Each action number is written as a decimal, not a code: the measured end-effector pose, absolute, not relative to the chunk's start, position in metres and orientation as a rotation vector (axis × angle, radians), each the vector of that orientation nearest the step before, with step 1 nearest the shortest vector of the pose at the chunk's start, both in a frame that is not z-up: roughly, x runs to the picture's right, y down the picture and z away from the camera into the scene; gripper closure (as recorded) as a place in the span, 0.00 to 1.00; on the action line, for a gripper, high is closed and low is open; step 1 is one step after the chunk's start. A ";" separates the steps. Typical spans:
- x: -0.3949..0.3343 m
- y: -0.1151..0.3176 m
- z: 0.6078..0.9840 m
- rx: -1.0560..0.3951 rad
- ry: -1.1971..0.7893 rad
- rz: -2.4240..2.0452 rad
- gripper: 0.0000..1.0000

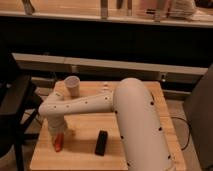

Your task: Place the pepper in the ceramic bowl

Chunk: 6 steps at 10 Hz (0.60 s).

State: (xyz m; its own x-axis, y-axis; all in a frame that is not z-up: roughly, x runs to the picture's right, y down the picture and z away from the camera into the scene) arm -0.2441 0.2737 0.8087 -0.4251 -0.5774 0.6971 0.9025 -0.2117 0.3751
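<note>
The small red-orange pepper point(58, 143) lies on the wooden table point(125, 150) near its front left corner. My gripper point(56, 132) hangs from the white arm point(85, 104) and sits right at the pepper's upper end, covering part of it. Whether it holds the pepper I cannot tell. The green ceramic bowl does not show; it is hidden or out of view.
A black remote point(101, 142) lies on the table to the right of the pepper. A pale pinkish cup point(73, 86) stands at the back left. A dark chair point(12, 107) is at the left, close to the table's edge. A dark counter point(100, 40) runs behind.
</note>
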 end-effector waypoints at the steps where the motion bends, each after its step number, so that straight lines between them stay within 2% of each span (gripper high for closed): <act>1: -0.243 0.272 0.808 -0.507 -0.941 -1.816 0.80; 2: -0.244 0.270 0.806 -0.505 -0.943 -1.817 0.93; 3: -0.244 0.270 0.806 -0.506 -0.943 -1.817 0.99; 4: -0.243 0.270 0.805 -0.505 -0.942 -1.820 1.00; 6: -0.243 0.264 0.793 -0.424 -0.951 -1.823 0.92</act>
State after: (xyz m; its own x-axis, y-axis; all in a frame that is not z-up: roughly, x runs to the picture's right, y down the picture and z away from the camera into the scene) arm -0.2434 0.2641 0.7925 -0.4427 -0.6126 0.6548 0.8876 -0.1955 0.4172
